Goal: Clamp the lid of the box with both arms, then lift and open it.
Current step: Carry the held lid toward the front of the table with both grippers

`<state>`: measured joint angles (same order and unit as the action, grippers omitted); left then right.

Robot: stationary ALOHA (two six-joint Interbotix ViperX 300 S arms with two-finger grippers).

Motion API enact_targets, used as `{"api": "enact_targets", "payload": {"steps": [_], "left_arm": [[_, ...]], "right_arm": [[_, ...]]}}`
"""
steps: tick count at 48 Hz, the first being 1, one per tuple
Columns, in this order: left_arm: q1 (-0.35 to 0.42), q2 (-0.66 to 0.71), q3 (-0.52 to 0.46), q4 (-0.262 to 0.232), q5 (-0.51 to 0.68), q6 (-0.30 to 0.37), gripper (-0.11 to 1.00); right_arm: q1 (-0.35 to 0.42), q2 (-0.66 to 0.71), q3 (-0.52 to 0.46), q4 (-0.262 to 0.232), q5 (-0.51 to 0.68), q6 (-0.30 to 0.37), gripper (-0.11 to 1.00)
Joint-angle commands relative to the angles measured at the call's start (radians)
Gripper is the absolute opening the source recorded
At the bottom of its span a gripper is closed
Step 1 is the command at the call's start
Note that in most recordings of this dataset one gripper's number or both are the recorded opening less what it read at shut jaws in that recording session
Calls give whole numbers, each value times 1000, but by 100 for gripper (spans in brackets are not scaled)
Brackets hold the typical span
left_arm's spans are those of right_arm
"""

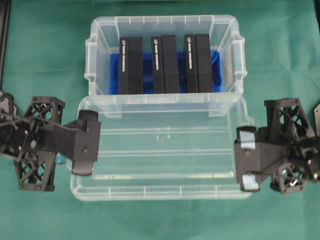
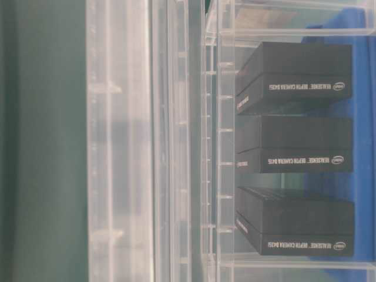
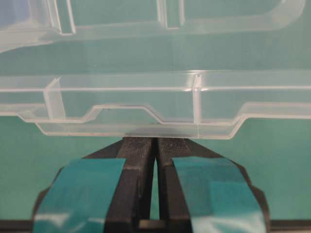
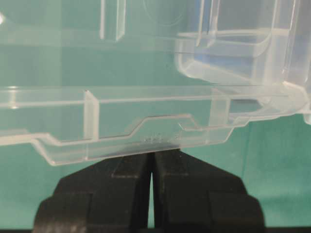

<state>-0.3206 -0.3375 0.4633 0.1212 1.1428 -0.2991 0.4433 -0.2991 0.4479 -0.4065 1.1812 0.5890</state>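
Observation:
The clear lid [image 1: 160, 150] is off the box and is held up in front of it; its far edge overlaps the box's front rim in the overhead view. The open clear box [image 1: 100, 55] stands at the back with a blue base and three black blocks [image 1: 165, 65] inside. My left gripper [image 1: 88, 143] is shut on the lid's left edge [image 3: 121, 130]. My right gripper [image 1: 247, 158] is shut on the lid's right edge [image 4: 136, 145]. Both wrist views show the jaws pressed together on the rim, the left gripper [image 3: 155, 140] and the right gripper [image 4: 151, 154]. The table-level view shows the lid [image 2: 117, 141] before the box [image 2: 223, 117].
Green cloth [image 1: 45, 55] covers the table around the box and lid. The lattice bodies of both arms stand at the left [image 1: 35, 145] and right [image 1: 290, 145] sides. A dark frame edge [image 1: 4, 30] runs along the far left.

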Motion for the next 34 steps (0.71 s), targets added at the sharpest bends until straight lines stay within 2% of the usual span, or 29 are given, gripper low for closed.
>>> {"api": "enact_targets", "payload": {"steps": [1, 20, 27, 34], "left_arm": [[-12, 9, -84, 71, -2, -51, 1], [-55, 48, -86, 80, -17, -109, 1], [-55, 74, -55, 80, -80, -114, 1], [-58, 91, -14, 78, -147, -146, 1]], "right_arm": [[9, 6, -72, -38, -14, 21, 0], [41, 46, -57, -38, -37, 81, 0], [41, 67, -21, -40, -97, 117, 0], [43, 77, 20, -34, -152, 163, 0]]}}
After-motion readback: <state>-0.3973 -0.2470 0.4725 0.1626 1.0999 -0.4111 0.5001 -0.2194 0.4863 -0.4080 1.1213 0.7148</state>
